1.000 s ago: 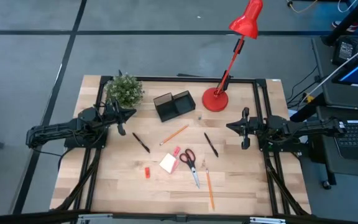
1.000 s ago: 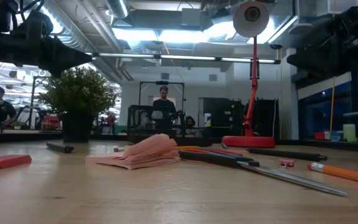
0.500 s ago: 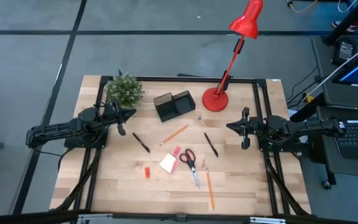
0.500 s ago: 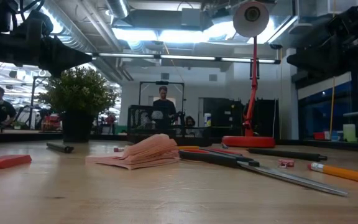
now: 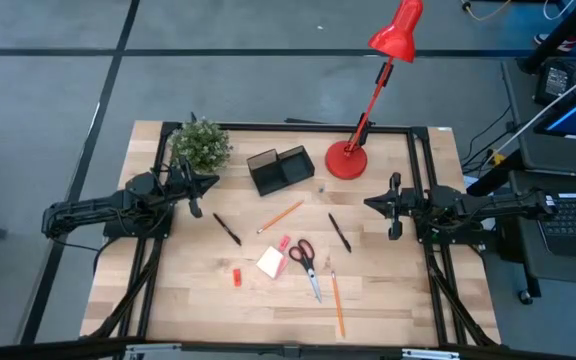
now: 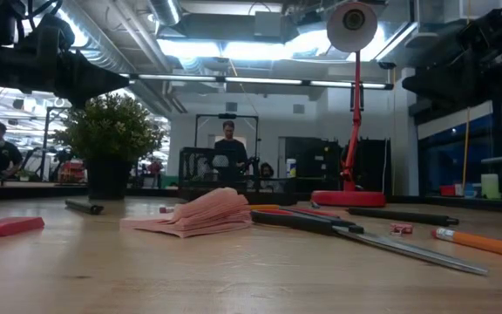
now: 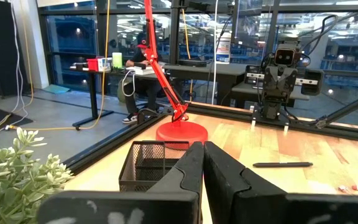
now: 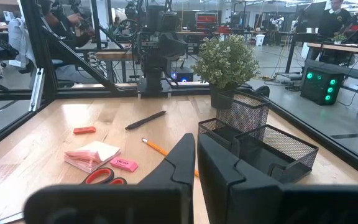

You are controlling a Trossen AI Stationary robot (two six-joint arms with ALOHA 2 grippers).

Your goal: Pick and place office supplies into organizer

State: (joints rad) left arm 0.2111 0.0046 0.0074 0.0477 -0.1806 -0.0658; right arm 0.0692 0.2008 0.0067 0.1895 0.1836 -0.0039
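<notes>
The black mesh organizer (image 5: 280, 168) stands on its base near the table's far edge, between a plant and a red lamp, and also shows as the organizer (image 8: 253, 146) in the right wrist view. On the wood lie two black pens (image 5: 227, 229) (image 5: 339, 232), two orange pencils (image 5: 280, 216) (image 5: 337, 303), red-handled scissors (image 5: 306, 262), a white note pad (image 5: 271, 262), a pink block (image 5: 283, 243) and a red block (image 5: 237, 277). My left gripper (image 5: 204, 184) hovers shut at the table's left side. My right gripper (image 5: 372, 203) hovers shut at the right side. Neither touches anything.
A green potted plant (image 5: 201, 145) stands left of the organizer, and the red lamp's round base (image 5: 346, 160) stands to its right, with its arm leaning over the far edge. A black frame rail borders the table. People sit and stand in the room beyond.
</notes>
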